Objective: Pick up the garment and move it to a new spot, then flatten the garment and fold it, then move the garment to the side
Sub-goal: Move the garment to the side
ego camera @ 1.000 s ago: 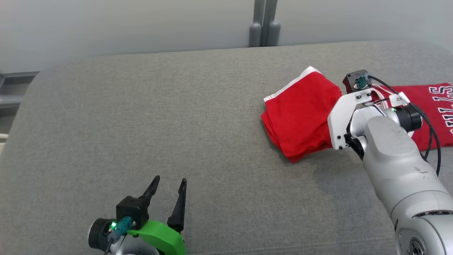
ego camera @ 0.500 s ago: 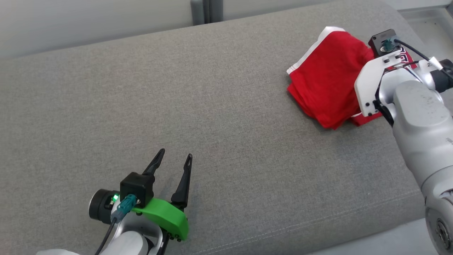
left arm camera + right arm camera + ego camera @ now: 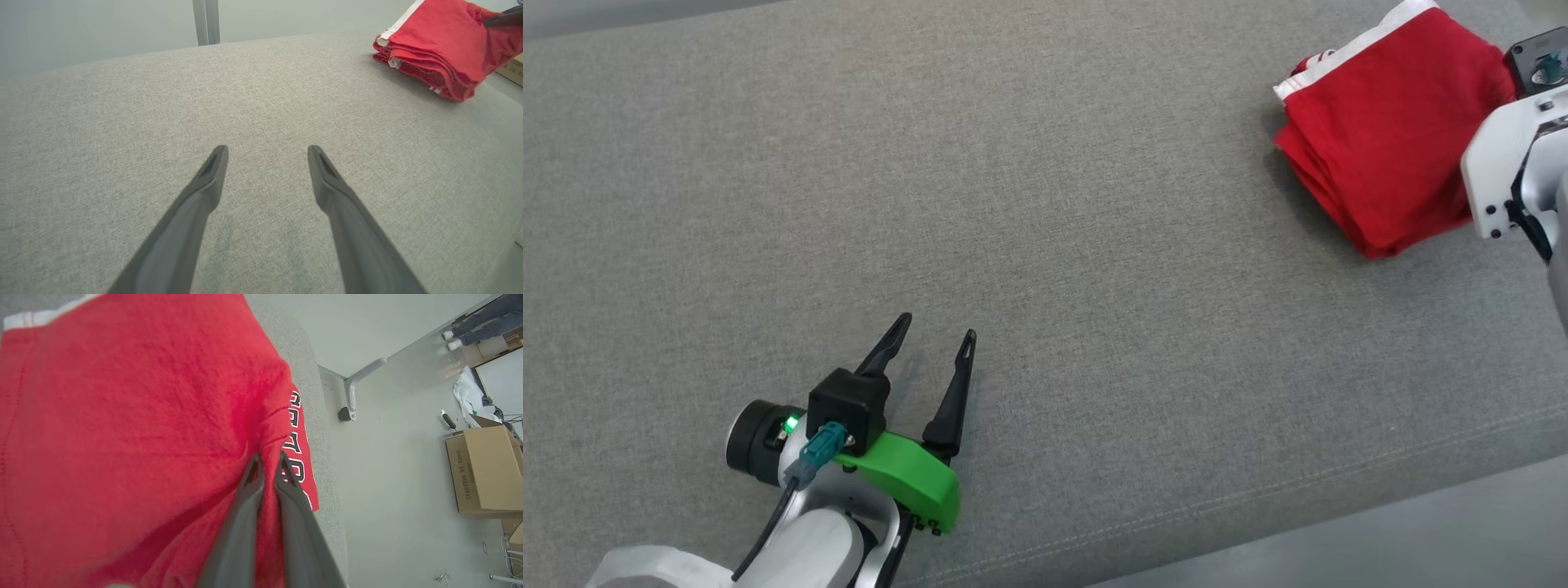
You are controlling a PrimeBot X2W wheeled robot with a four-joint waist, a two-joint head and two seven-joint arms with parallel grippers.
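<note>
Up at the top right of the head view we find the garment, red with white trim, lying as a thick folded stack at the right end of the grey cushion. The left wrist view shows several layers stacked at its open edge, so we judge the folding is done and what remains is the move to the side. The right gripper has its two dark fingers nearly together, clamped on a pinch of the red cloth near the side with the black and white lettering. The fabric puckers toward the fingertips, which we read as a real grip and not just a touch. Holding it by one edge makes sense for dragging or lifting the whole stack in one go, though a pinch that catches only the top layers could peel the fold open. In the right wrist view the lettered flap lies close to the cushion's edge, with floor beyond, so there is little room left on that side. The left gripper sits low over bare cushion at the lower left, fingers spread apart and empty, well away from the garment. We take it as parked out of the way, since one arm is enough for this step. Further out on the floor are a cardboard box and a person's legs, both well away from the work.
</note>
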